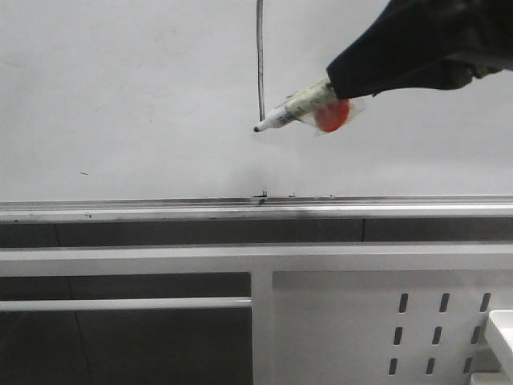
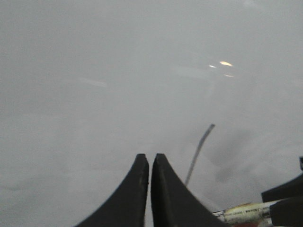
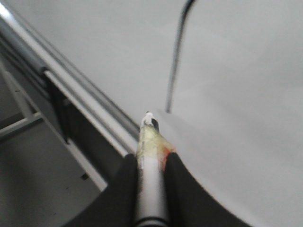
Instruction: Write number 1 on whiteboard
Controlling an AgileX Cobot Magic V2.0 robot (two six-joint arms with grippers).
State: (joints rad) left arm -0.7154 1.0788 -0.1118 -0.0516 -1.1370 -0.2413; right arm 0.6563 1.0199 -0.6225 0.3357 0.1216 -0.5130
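The whiteboard [image 1: 128, 96] fills the upper front view, with its silver tray rail [image 1: 160, 207] below. A thin dark vertical stroke, the number 1 [image 1: 260, 56], runs down from the top edge and ends just above the pen tip. It also shows in the left wrist view [image 2: 199, 151] and the right wrist view [image 3: 174, 61]. My right gripper [image 3: 151, 158] is shut on a white marker pen [image 1: 295, 110] wrapped in tape with a red patch; its black tip points left, just below the stroke's lower end. My left gripper [image 2: 149, 158] is shut and empty, facing the board.
Below the rail are white frame bars [image 1: 160, 258] and a white metal panel with slot holes [image 1: 361, 321]. Small black smudges [image 1: 261, 195] sit on the board just above the rail. A white object's corner [image 1: 503, 333] shows at the lower right.
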